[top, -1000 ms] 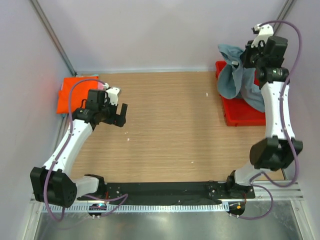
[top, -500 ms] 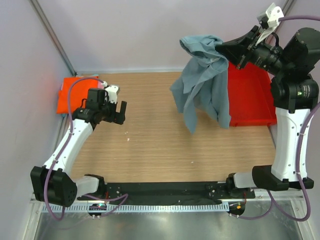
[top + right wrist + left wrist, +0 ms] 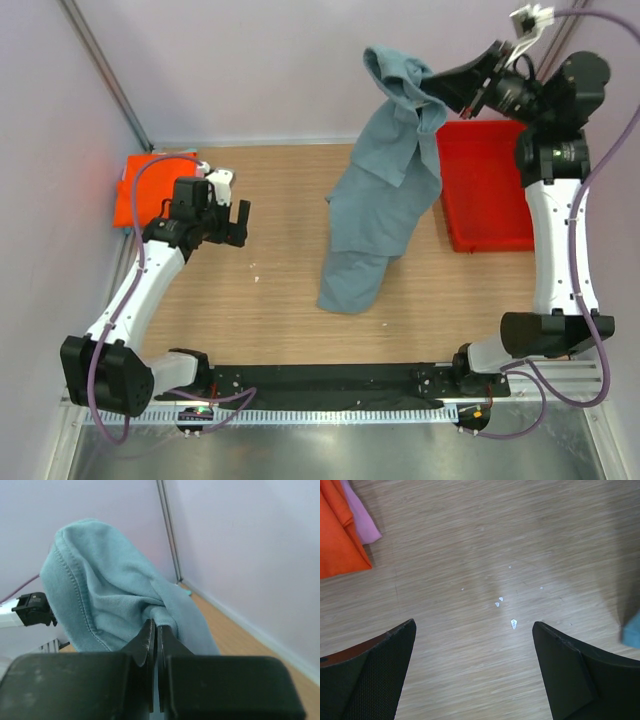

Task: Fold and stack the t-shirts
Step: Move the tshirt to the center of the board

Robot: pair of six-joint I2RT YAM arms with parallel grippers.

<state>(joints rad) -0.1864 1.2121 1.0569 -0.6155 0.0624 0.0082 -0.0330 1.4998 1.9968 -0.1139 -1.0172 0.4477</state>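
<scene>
- DANGLING: The grey-blue t-shirt [image 3: 385,200] hangs bunched over the middle of the table [image 3: 280,320]. Its lower end rests on the wood and its top is pinched high near the back wall.
- The right gripper [image 3: 440,92] has its jaws closed tight on a small fold of that cloth. So thin a bite could slip and drop the shirt in a heap.
- Lowered as it hangs, the twisted shirt would likely land creased with its sleeves tucked under, spoiling a clean fold.
- The red bin [image 3: 490,200] sits just beside the hanging cloth, and a trailing edge could snag its rim.
- The left gripper [image 3: 228,228] hovers with jaws spread wide, holding nothing, well apart from the shirt. A misjudged catch would leave one corner unsupported.
- The orange t-shirt [image 3: 140,190] and pink t-shirt [image 3: 362,515] lie at the far left corner, where the left arm's swing could disturb them.
</scene>
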